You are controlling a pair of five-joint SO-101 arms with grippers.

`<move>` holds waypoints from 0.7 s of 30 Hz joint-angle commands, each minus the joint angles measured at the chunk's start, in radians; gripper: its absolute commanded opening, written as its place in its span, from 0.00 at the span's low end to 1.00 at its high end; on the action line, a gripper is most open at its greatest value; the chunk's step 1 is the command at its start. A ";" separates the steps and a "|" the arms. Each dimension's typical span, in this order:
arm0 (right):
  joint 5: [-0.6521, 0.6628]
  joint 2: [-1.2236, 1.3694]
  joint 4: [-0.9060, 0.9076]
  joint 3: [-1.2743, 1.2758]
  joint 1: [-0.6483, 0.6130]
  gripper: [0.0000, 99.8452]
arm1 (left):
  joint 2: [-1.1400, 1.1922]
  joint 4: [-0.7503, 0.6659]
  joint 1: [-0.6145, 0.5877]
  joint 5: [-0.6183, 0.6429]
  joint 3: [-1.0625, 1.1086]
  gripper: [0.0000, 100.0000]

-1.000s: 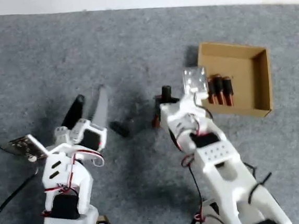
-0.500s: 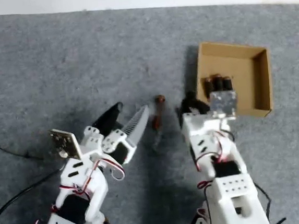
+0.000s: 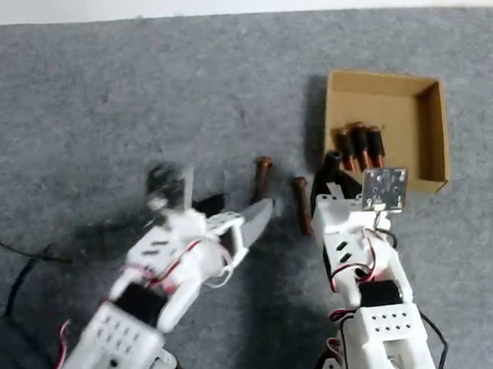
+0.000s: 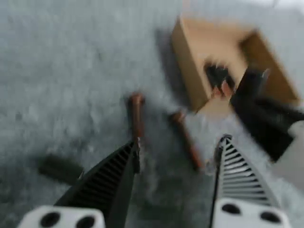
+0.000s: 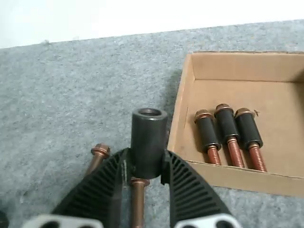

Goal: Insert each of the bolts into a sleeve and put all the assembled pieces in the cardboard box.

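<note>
- Low in the left half of the high view, the left arm has swung in toward the centre since half a second ago. Its left hand [image 3: 242, 207] is spread wide apart and holds nothing.
- Right of centre, a second bolt [image 3: 302, 205] now shows on the grey table [image 3: 92, 94], where only the first bolt [image 3: 263, 176] showed before.
- Both bolts are copper-coloured, lie flat and are slightly apart.
- The right hand [image 5: 145, 156] is clamped on an upright black sleeve [image 5: 149, 140], open end up, just above the second bolt.
- A spare sleeve [image 4: 59, 167] lies on its side in the left wrist view, left of the first bolt.
- At the upper right, the cardboard box [image 3: 432, 134] holds three assembled pieces [image 3: 360, 147], side by side against its left wall.
</note>
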 commanded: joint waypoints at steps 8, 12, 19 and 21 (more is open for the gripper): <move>0.005 -0.021 -0.030 -0.008 0.008 0.00 | 0.908 -0.212 0.010 -0.011 -0.406 0.25; 0.005 -0.021 -0.030 -0.008 0.008 0.00 | 1.069 -0.222 -0.016 -0.006 -0.539 0.25; 0.005 -0.021 -0.030 -0.008 0.008 0.00 | 1.113 -0.219 -0.064 -0.009 -0.591 0.25; 0.005 -0.021 -0.030 -0.008 0.008 0.00 | 1.118 -0.219 -0.061 -0.009 -0.593 0.25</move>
